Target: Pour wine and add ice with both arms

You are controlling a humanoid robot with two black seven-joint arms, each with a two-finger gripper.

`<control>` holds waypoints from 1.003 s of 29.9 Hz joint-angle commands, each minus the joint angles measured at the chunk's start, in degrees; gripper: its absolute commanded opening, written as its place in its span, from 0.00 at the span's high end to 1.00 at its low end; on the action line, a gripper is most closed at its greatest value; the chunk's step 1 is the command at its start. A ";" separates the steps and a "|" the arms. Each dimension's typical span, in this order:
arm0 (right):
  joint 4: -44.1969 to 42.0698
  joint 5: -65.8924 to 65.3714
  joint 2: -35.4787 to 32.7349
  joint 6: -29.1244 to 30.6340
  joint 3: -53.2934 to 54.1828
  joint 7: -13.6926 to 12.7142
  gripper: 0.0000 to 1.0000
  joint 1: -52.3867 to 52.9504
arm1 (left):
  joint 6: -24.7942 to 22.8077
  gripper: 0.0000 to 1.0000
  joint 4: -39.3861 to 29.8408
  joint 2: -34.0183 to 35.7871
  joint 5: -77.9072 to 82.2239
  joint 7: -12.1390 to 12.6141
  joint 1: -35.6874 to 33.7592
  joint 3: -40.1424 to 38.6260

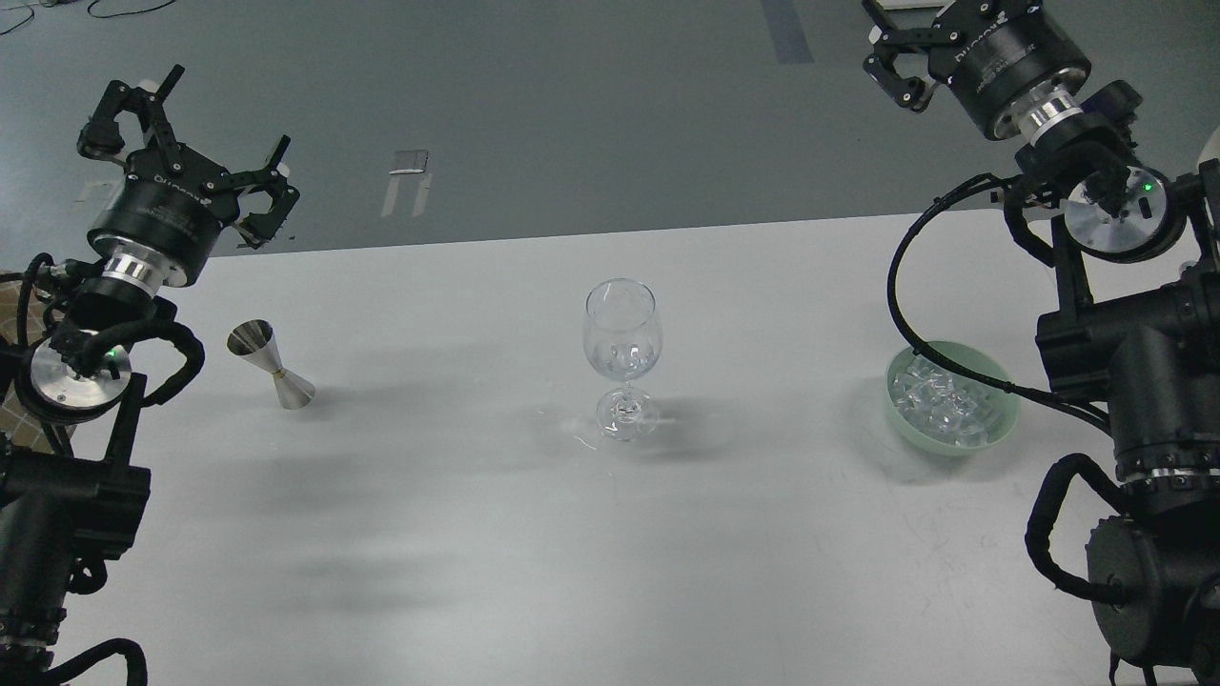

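the wine glass [622,357] stands upright at the centre of the counter [457,534], empty. the ice [945,400] heaps in a green bowl [991,431] at right. a steel jigger [271,364] tilts at left. left jaws [186,152], upper left, are spread and empty. right jaws [901,62], top right: cannot tell.

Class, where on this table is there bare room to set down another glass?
Free: the near half of the table; the gap between jigger and wine glass; the gap between glass and the green bowl of ice. Crowded: both side edges, where the arms stand.
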 commanded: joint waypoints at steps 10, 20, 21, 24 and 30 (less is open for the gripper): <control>-7.54 8.41 -0.01 0.39 0.29 10.88 0.00 0.27 | -2.07 0.02 10.46 -3.66 2.34 -2.06 -8.93 6.24; -10.89 8.32 -0.01 1.62 -3.05 15.19 0.00 1.15 | -2.69 0.02 17.50 -5.94 3.14 -7.08 -13.86 9.15; -10.81 8.32 -0.01 1.70 -3.05 16.07 0.00 1.15 | -2.77 0.02 17.50 -6.20 3.14 -7.08 -13.86 9.15; -10.89 8.41 -0.01 1.71 -3.14 17.74 0.00 1.15 | -2.77 0.02 17.50 -6.38 3.14 -7.08 -14.47 9.15; -10.19 8.41 -0.01 1.71 -3.31 18.80 0.00 0.89 | -2.69 0.02 17.50 -6.12 2.96 -6.99 -14.65 9.15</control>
